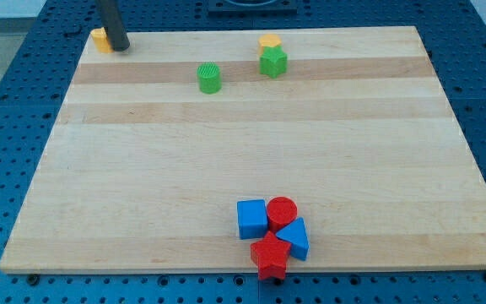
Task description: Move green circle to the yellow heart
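Note:
The green circle stands in the upper middle of the wooden board. A yellow block sits at the board's top left corner, partly hidden by the rod, so its shape is unclear. My tip rests just to the right of that yellow block, touching or nearly touching it, and well to the left of the green circle. A second yellow block sits at the top middle, with a green star right below it and touching it.
A tight cluster lies near the bottom edge: a blue square, a red circle, a blue triangle and a red star. A blue perforated table surrounds the board.

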Controlling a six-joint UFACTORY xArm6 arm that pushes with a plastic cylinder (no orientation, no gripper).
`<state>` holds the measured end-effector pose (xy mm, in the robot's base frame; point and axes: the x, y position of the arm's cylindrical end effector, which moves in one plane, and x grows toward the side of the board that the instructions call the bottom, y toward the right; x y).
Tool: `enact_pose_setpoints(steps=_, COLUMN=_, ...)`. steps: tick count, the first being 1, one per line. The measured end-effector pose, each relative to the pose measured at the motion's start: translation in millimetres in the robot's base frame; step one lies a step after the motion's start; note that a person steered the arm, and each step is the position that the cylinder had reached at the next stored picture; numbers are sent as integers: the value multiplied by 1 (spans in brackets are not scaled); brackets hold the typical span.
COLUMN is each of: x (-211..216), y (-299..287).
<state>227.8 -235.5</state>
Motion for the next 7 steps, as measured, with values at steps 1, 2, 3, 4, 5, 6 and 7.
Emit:
enact_pose_setpoints(steps=1, x=21, y=2)
enact_pose_setpoints(steps=2, x=59, y=2)
enact_pose_setpoints(steps=3, x=96, y=9)
enact_pose_setpoints(steps=4, x=115, y=42)
enact_pose_setpoints(steps=5, x=129, y=79)
enact_pose_setpoints(steps=6, x=146, y=114)
enact_pose_setpoints(steps=7, x=146, y=148)
